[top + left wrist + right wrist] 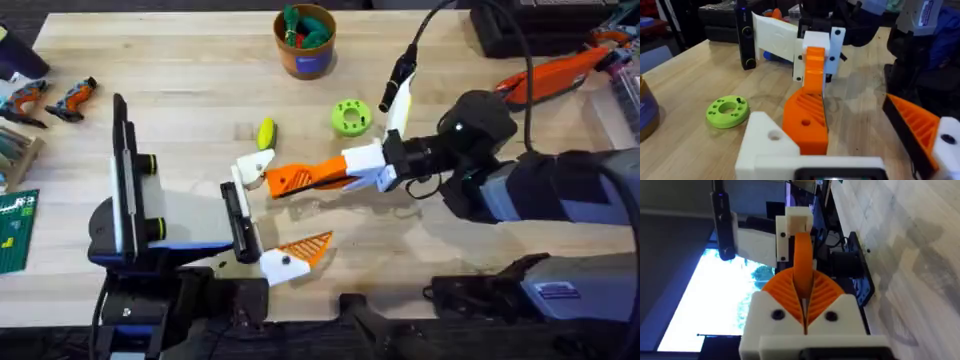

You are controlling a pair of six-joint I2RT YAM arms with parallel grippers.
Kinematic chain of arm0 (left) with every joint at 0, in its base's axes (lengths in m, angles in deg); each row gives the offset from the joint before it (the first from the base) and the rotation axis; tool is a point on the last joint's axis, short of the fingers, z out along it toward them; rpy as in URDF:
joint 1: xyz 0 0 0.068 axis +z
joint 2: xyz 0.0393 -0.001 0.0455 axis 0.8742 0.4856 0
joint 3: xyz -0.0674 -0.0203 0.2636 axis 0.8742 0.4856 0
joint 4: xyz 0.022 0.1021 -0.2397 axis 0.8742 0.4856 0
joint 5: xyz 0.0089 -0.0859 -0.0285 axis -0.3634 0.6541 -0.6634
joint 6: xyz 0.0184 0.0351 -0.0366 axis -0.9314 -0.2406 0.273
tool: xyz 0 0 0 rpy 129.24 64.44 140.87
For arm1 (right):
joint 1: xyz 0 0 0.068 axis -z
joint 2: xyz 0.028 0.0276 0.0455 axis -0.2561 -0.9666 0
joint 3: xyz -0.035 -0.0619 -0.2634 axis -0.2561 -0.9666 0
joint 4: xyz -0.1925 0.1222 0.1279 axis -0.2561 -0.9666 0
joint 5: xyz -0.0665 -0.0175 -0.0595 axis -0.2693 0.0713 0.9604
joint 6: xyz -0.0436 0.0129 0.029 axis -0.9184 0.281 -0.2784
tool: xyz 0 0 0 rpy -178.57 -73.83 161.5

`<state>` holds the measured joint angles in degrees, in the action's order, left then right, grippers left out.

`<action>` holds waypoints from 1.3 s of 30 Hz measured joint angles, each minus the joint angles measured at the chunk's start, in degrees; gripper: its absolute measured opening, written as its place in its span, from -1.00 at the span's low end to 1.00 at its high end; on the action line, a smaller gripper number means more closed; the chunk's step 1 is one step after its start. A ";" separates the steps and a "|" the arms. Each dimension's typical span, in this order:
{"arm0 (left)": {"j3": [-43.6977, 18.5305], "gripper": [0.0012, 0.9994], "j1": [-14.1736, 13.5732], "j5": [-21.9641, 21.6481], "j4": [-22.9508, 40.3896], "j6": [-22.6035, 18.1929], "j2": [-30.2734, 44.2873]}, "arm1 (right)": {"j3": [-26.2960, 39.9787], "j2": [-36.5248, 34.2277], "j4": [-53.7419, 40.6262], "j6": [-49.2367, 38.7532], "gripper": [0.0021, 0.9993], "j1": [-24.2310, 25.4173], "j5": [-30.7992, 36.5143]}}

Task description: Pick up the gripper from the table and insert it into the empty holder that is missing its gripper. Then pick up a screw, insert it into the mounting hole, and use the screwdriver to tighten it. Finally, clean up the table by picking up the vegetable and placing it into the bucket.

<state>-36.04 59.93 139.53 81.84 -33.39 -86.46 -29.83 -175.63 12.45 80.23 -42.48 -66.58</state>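
The right gripper (345,170) is clamped on the orange gripper wedge (292,178), w/ the wedge tip just beside the empty holder (252,167) at mid-surface (180,90); contact there is hard to make out. The left gripper (275,218) stands wide apart, holding nothing, one finger w/ an orange tip (305,246). The vegetable (266,133) lies near the green disc (350,117); the bucket (305,42) stands well apart, its lower part in plain view below its rim.
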 joint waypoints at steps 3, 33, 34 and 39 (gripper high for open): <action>0.02 0.97 0.10 0.02 0.00 0.00 0.01 | 0.69 0.00 0.00 0.00 -0.97 0.00 0.11; 0.02 0.97 0.51 0.00 0.02 0.30 0.02 | 3.40 -2.50 -0.64 -0.06 -0.97 -3.96 6.04; 0.02 0.97 0.53 -0.03 0.02 0.35 0.02 | 3.74 -2.89 -0.59 -0.06 -0.97 -3.98 5.94; 0.00 0.97 0.53 -0.28 0.00 0.46 0.02 | 6.15 -4.82 -0.67 -0.04 -0.98 -4.23 5.15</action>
<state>-36.04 60.46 139.24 81.84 -32.93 -86.44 -23.68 -180.45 11.78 80.19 -46.70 -61.43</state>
